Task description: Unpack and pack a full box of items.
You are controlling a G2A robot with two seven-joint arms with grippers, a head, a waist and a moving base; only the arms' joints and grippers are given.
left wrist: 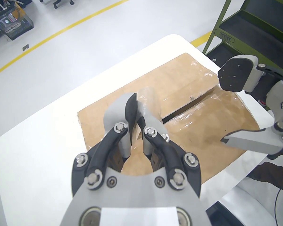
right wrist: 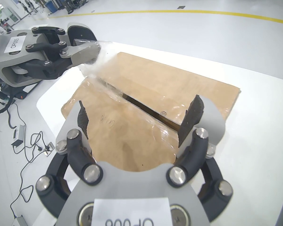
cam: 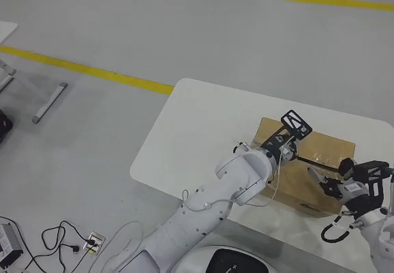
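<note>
A brown cardboard box (cam: 330,147) lies on the white table (cam: 197,130), its top seam partly split under clear tape. My left gripper (left wrist: 138,110) hovers over one end of the seam, shut on a strip of clear tape (left wrist: 147,97) that lifts off the box (left wrist: 179,81). The right wrist view shows that gripper (right wrist: 85,44) with the tape (right wrist: 96,64) stretched down to the box (right wrist: 155,78). My right gripper (right wrist: 138,118) stands open just above the seam's other end, nothing between its fingers. From above, the left gripper (cam: 292,136) and right gripper (cam: 330,177) face each other across the box.
The box covers much of the table's right half; bare table (left wrist: 49,123) lies to the left. A green metal shelf (left wrist: 250,12) stands beyond the table's far corner. Cables and a power strip (right wrist: 48,147) lie on the floor.
</note>
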